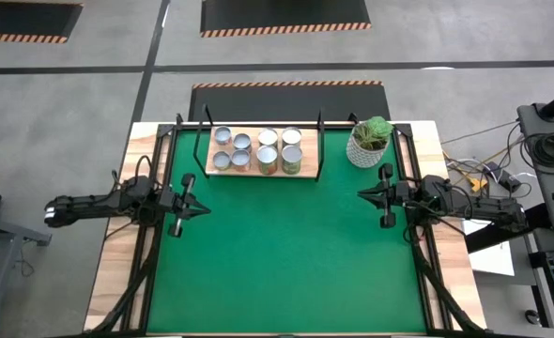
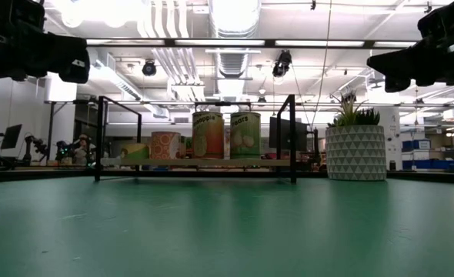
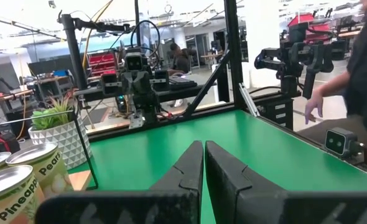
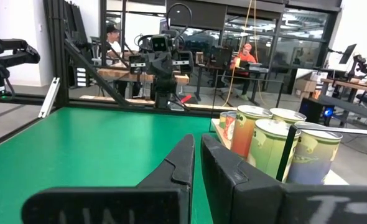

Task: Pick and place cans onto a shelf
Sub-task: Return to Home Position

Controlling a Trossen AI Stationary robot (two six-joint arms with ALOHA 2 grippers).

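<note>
Apparently the placing is finished: all eight cans (image 1: 268,160) stand on the shelf (image 1: 308,141), and I see none on the green mat (image 1: 286,263). They make two rows of four, one far and one near, close together and upright. The four taller cans with labelled sides stand at the right end of both rows, I think so that they do not block the way to the short ones. The shelf itself sits at the far edge of the mat, a little left of the middle, with its black frames at both ends. Just beside its right end is a white pot with a plant (image 1: 369,145), apart from the cans and not part of the job.

The left gripper (image 3: 202,146) hangs over the left edge of the mat, and the right gripper (image 4: 198,142) over the right edge, near the plant. Both are well apart from the shelf and lifted above the surface, as the low view shows. Each has its two fingers pressed together, or almost so, with nothing between them. I judge this as a resting pose: arms to the sides, so that the middle is free.

A person (image 3: 364,74) sits just outside the table, with one hand (image 3: 314,107) hanging beside the table's edge.
</note>
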